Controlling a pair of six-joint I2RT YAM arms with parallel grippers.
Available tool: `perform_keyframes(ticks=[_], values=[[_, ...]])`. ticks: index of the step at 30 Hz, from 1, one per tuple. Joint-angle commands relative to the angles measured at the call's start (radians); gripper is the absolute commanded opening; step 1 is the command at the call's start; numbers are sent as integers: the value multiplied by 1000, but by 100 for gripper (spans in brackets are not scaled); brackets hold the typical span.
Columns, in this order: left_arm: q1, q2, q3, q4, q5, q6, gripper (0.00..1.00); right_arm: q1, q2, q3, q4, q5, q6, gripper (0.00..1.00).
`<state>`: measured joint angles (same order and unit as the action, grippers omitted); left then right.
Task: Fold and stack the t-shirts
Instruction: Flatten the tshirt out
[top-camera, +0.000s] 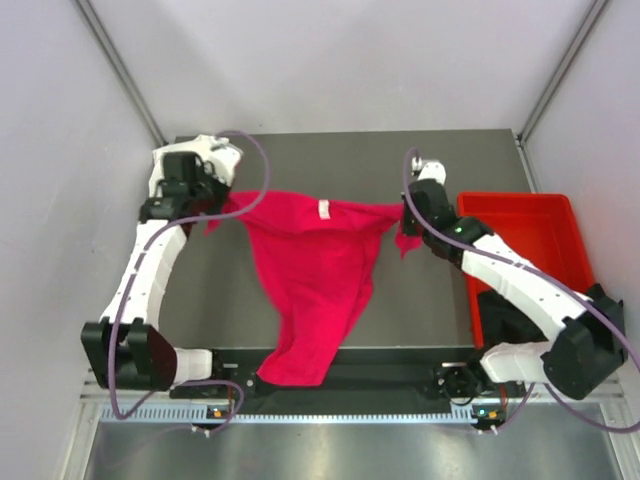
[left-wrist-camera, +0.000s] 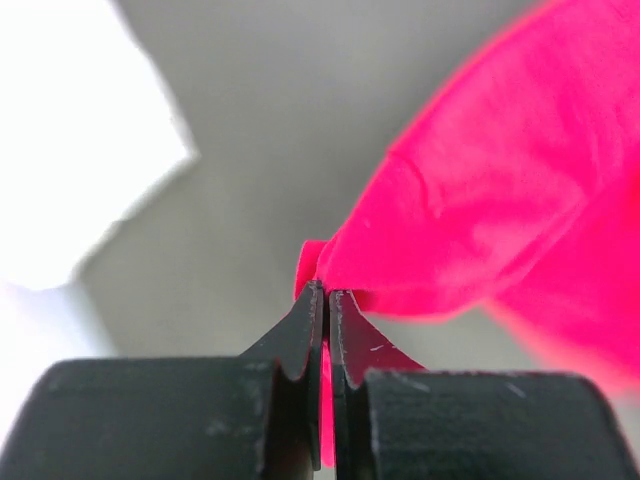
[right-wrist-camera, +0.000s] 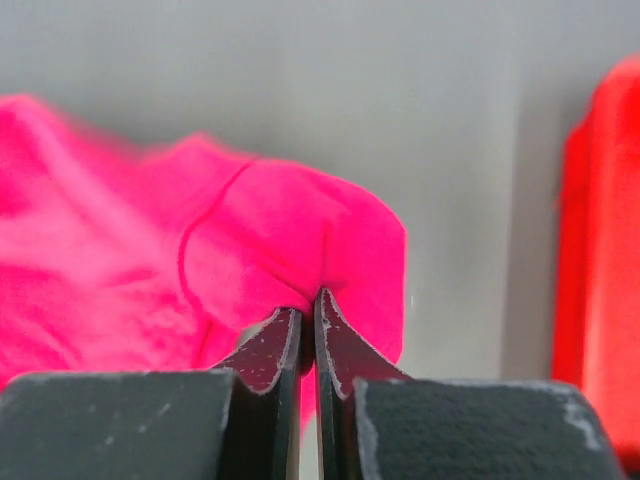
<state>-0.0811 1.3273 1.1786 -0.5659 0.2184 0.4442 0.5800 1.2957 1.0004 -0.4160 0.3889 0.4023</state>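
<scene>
Left claw (left-wrist-camera: 327, 292) and right claw (right-wrist-camera: 310, 300) each clamp tight on the pink t-shirt (top-camera: 320, 260), stretched between them, seemingly lifted off the table (top-camera: 430, 160).

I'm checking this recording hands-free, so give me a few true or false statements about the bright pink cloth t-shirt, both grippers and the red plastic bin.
1. The left gripper is shut on the bright pink cloth t-shirt. True.
2. The right gripper hangs open. False: it is shut on the t-shirt's other end.
3. The red plastic bin sits at the right side of the table. True.
4. The t-shirt lies folded into a small rectangle. False: it hangs unfolded between both grippers.
</scene>
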Motion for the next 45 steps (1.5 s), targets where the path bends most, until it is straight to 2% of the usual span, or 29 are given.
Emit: perform_keyframes(ticks=[1, 3, 7, 10, 15, 18, 19, 21, 22, 23, 25, 27, 30, 31, 32, 33, 35, 37, 38, 39, 40, 41, 42, 44, 45], values=[[73, -74, 127, -63, 19, -4, 0, -23, -58, 121, 14, 22, -114, 0], [99, -77, 209, -72, 6, -12, 0, -32, -41, 180, 22, 8, -161, 0], [204, -77, 358, -71, -27, -53, 0, -32, 7, 410, -9, -36, -203, 0], [260, -88, 444, -62, -54, -70, 0, -34, 2, 487, -9, -102, -209, 0], [280, -83, 550, -54, -108, -61, 0, -34, 10, 544, 49, -234, -237, 0], [285, -47, 636, -55, -131, -67, 0, -43, 127, 714, 46, -234, -264, 0], [290, -27, 659, -58, -137, -70, 0, -49, 169, 821, 48, -249, -261, 0], [294, -10, 731, -65, -146, -75, 0, -80, 308, 952, 51, -301, -231, 0], [296, 10, 752, -65, -165, -75, 0, -94, 359, 1094, 51, -346, -211, 0], [297, 16, 798, -65, -175, -82, 0, -101, 454, 1163, 52, -364, -170, 0], [305, 36, 845, -69, -185, -97, 0, -130, 532, 1326, 72, -421, -131, 0], [307, 39, 885, -77, -176, -108, 0, -153, 571, 1354, 132, -429, -93, 0], [307, 1, 833, -78, 20, -125, 0, -205, 516, 1240, 241, -459, -39, 0], [307, -46, 785, -65, 106, -145, 0, -216, 493, 1124, 271, -487, -33, 0], [307, -69, 683, -62, 304, -151, 0, -229, 438, 1054, 331, -496, -39, 0], [300, -110, 632, -63, 391, -160, 0, -252, 409, 914, 359, -504, -46, 0], [275, -140, 490, -78, 551, -179, 0, -272, 343, 787, 388, -519, -91, 0], [170, -161, 364, -141, 558, -145, 0, -299, 301, 631, 373, -513, -121, 0], [114, -166, 319, -163, 488, -122, 0, -310, 292, 579, 368, -510, -144, 0], [-22, -177, 272, -169, 439, -107, 0, -315, 283, 472, 375, -504, -158, 0], [-79, -174, 180, -172, 411, -84, 0, -316, 277, 425, 382, -492, -174, 0], [-129, -168, 140, -172, 392, -79, 0, -316, 271, 384, 396, -483, -204, 0], [-225, -142, 106, -167, 351, -76, 0, -318, 272, 321, 399, -467, -215, 0], [-331, -106, 37, -155, 290, -71, 0, -324, 295, 287, 402, -420, -227, 0], [-436, -73, 21, -152, 248, -71, 0, -342, 309, 276, 401, -404, -224, 0]])
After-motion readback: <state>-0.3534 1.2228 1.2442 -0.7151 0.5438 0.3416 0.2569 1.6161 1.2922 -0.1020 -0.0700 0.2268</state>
